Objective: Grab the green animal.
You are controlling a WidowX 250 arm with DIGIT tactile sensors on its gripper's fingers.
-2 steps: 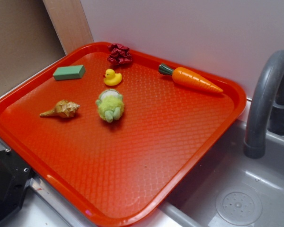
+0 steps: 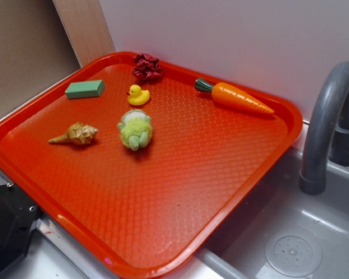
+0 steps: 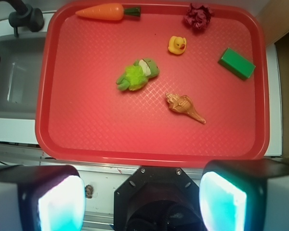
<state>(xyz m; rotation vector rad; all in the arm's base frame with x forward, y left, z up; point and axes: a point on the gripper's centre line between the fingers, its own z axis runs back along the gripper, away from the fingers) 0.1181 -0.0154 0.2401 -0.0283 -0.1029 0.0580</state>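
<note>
Red plastic tray (image 2: 180,192) sits beside a grey sink (image 2: 291,244) with its faucet (image 2: 326,128), white wall behind. On the tray, left to right: seashell (image 2: 75,134), green block (image 2: 85,89), green animal (image 2: 135,129) near the middle, yellow duck (image 2: 138,95) just behind it, crumpled red ball (image 2: 146,67), carrot (image 2: 235,96). Hand (image 3: 142,197) hangs high, fingers spread wide, holding nothing.

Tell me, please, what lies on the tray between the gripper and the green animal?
Nothing: in the wrist view, only bare red tray separates the open gripper from the green animal. The seashell sits off to one side.
</note>
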